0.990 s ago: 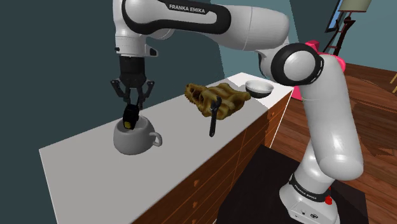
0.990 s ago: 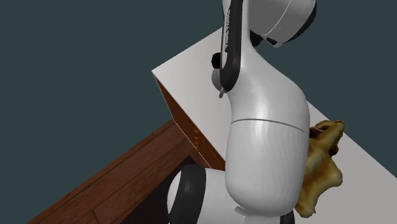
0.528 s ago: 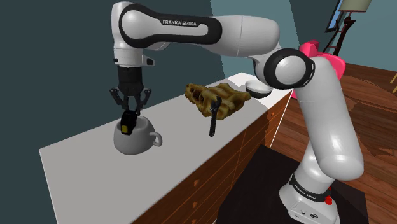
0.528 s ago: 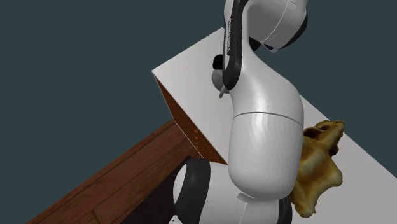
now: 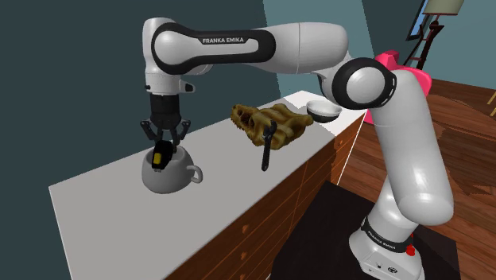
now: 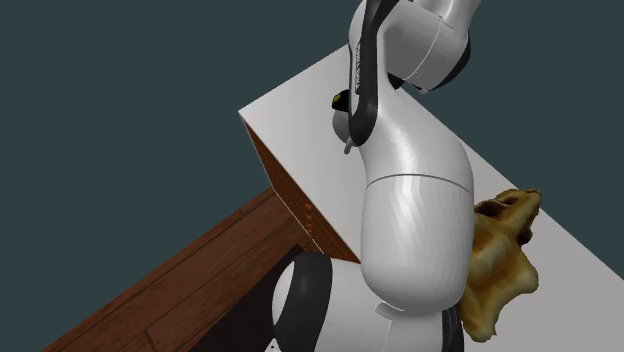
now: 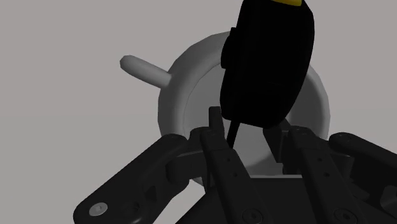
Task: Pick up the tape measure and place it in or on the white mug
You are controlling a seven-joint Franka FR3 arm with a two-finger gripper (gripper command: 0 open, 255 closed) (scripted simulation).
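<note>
Hanging at the shoulder view's left, the pincer [image 5: 163, 141] is closed on the black tape measure [image 5: 160, 155], clasping its narrow end. The case tilts, with a yellow patch on it. Its lower end dips to about the rim of the pale grey mug [image 5: 168, 176], which stands upright on the white surface [image 5: 103, 207] with its handle toward that view's right. In the wrist view the tape measure [image 7: 267, 63] sits between the two black fingers [image 7: 215, 124] and over the mug's open mouth [image 7: 175, 95].

The case looks like a stiff, smooth, compact shell, probably dense for its bulk, so it may slip or swing if pinched at one end. A hold across its flat sides seems the surest. The mug would likely tip or slide if knocked at the rim, so letting go just above its mouth seems wise.

Further right on the surface lie a brown skull-shaped model [image 5: 270, 121] and a black utensil [image 5: 268, 151] leaning at its front. A white bowl [image 5: 324, 109] sits near the far corner.

By count: one tape measure, one mug, one skull model, one utensil, one bowl.
</note>
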